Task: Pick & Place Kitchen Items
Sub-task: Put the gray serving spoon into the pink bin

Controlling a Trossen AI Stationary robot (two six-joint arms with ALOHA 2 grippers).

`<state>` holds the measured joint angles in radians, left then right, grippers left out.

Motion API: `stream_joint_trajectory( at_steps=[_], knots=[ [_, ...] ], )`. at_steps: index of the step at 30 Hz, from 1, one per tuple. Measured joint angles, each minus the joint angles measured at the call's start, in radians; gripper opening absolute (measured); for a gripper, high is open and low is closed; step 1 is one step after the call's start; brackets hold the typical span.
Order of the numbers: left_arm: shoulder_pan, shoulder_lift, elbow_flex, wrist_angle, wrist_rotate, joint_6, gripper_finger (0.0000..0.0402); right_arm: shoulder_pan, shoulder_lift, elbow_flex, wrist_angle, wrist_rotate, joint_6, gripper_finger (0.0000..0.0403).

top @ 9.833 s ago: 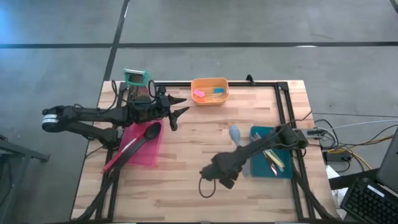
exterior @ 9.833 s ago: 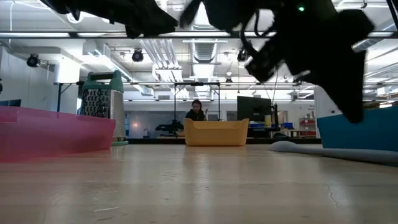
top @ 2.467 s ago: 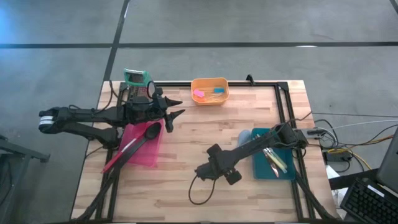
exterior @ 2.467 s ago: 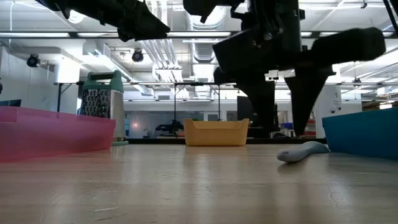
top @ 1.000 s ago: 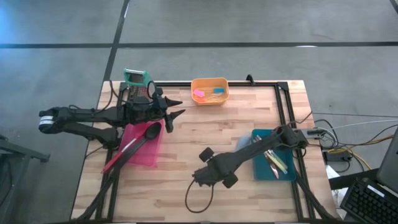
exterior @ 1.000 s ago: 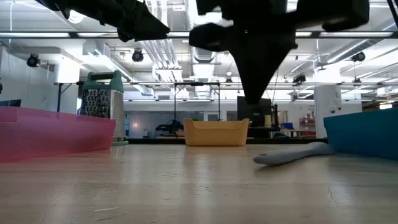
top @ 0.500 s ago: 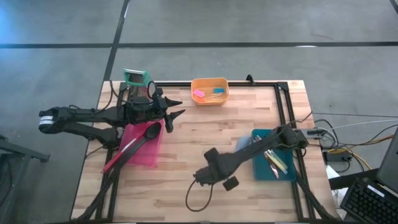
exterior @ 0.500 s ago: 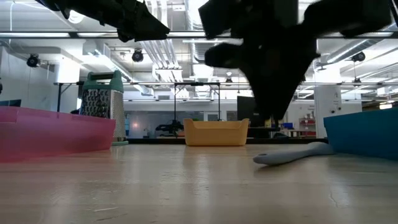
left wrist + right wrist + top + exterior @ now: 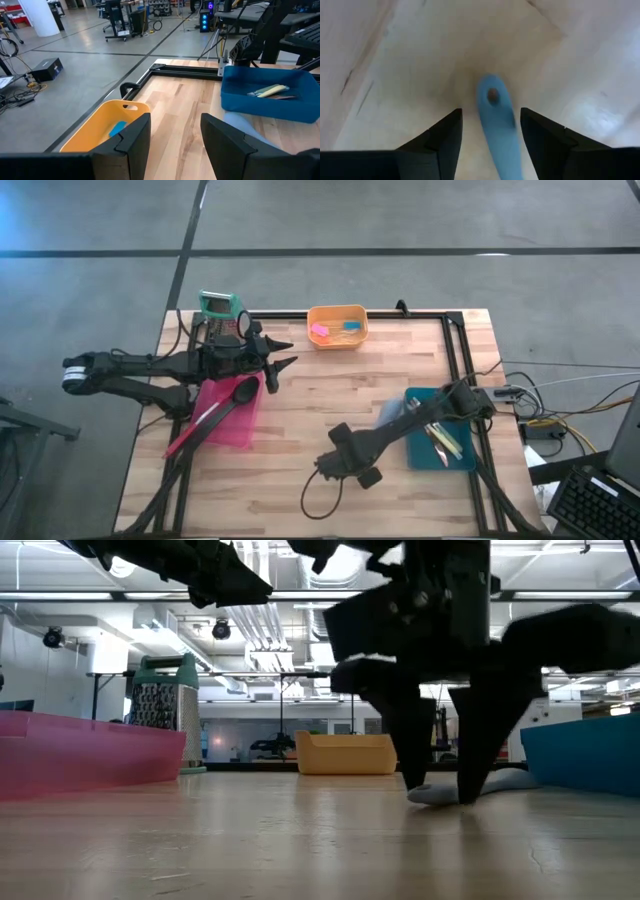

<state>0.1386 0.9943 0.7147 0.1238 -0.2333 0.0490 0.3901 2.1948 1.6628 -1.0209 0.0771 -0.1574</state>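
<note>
Right gripper (image 9: 490, 145) straddles the pale-blue spoon (image 9: 497, 120) beside the blue bin (image 9: 420, 450), fingers wide apart; looks light, stiff, slick — pinch mid-handle.

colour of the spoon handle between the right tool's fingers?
Pale blue; the spoon handle shows best in the right wrist view.

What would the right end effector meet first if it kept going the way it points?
The pale-blue spoon lying between the open fingers of the right end effector, then the table just under it; depth is hard to judge.
</note>
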Motion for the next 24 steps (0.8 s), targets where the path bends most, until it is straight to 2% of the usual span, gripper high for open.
stream_joint_trajectory(
  at_steps=[5, 10, 12, 18, 24],
  knots=[
    [0.000, 0.000, 0.000, -0.003, 0.000, 0.000, 0.0178, 0.000, -0.010, -0.078, 0.106, -0.008, -0.018, 0.0174],
    [0.000, 0.000, 0.000, -0.004, 0.000, 0.000, 0.0178, 0.001, -0.009, -0.104, 0.147, -0.010, -0.060, 0.0103],
    [0.000, 0.000, 0.000, -0.004, 0.000, 0.000, 0.0178, 0.002, -0.008, -0.096, 0.146, -0.008, -0.074, 0.0068],
    [0.000, 0.000, 0.000, -0.004, 0.000, 0.000, 0.0178, 0.001, -0.002, -0.044, 0.126, 0.004, -0.105, 0.0064],
    [0.000, -0.001, 0.000, -0.005, 0.000, 0.000, 0.0178, -0.002, 0.004, 0.045, 0.059, 0.045, -0.141, 0.0007]
  ],
)
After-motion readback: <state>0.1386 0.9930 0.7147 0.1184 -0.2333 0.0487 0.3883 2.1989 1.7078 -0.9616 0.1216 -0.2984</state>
